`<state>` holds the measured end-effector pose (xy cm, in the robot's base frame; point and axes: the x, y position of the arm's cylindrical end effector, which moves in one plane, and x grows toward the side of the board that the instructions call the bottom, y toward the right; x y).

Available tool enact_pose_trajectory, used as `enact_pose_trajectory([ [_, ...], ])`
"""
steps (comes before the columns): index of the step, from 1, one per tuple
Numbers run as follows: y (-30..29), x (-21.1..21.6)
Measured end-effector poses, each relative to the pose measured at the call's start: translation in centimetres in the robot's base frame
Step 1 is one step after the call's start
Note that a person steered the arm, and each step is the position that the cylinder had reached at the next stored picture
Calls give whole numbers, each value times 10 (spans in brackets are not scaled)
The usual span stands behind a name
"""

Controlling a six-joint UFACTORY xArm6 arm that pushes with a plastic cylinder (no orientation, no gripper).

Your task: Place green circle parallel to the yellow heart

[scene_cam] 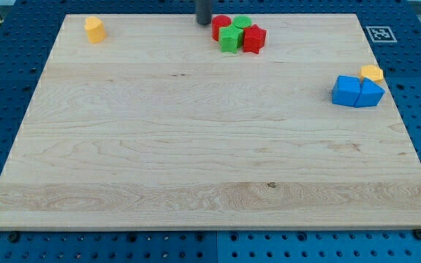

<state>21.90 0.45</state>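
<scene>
The green circle [242,23] sits at the view's top centre in a tight cluster, with a red block [221,27] on its left, a green block [230,40] in front of it and a red block [254,39] on its right. A yellow block [94,29], perhaps the heart, stands alone at the view's top left. Another yellow block [372,73] sits at the view's right, touching two blue blocks [346,90] [369,93]. My tip [204,23] is at the view's top edge, just left of the red block in the cluster, apart from the green circle.
The wooden board [196,168] lies on a blue pegboard table. A black-and-white marker tag [380,33] is at the board's top right corner.
</scene>
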Motion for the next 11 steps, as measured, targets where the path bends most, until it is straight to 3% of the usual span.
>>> enact_pose_trajectory([
  [2,87,140],
  [3,83,153],
  [4,76,138],
  [5,144,130],
  [6,187,85],
  [7,173,39],
  [9,66,30],
  [10,23,53],
  [11,18,35],
])
